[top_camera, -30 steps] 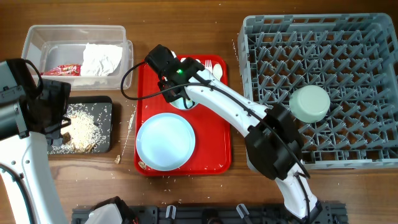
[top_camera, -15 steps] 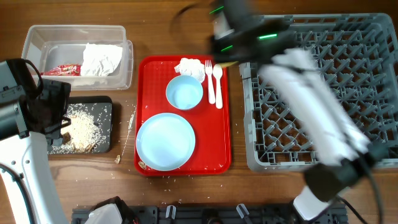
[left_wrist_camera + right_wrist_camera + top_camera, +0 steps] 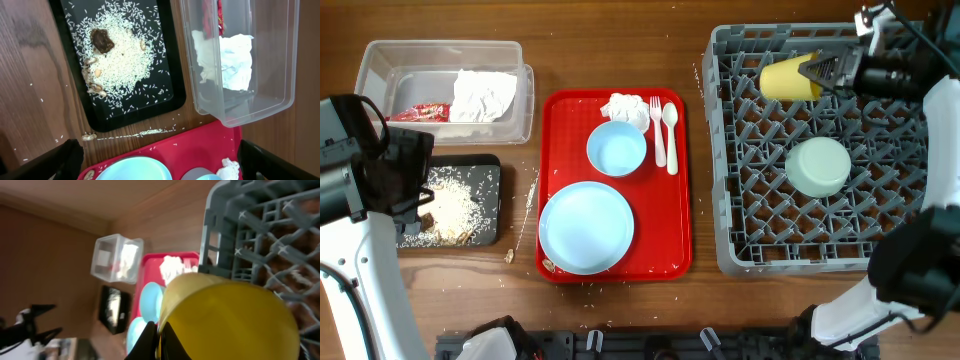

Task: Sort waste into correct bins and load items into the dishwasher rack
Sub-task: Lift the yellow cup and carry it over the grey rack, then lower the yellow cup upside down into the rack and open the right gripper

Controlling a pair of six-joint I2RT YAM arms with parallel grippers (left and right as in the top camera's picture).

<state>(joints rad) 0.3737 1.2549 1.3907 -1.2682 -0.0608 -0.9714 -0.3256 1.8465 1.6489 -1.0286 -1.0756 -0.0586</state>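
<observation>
Overhead shows the right tool [image 3: 832,70] clenched on the yellow cup [image 3: 788,78], which lies on its side just ahead of its fingers, above the dishwasher rack [image 3: 910,230]. The left tool [image 3: 160,155] hangs released, with the black tray [image 3: 170,85] and clear tub [image 3: 270,60] just beyond it.

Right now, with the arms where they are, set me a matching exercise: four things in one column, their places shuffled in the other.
Things
1. cup
2. bowl
3. rice
4. saucer

Places
A. on the red tray
B. in the black tray
C. held by the right gripper
D. sitting in the rack, nothing gripping it

Pairs: 1-C, 2-D, 3-B, 4-A
</observation>
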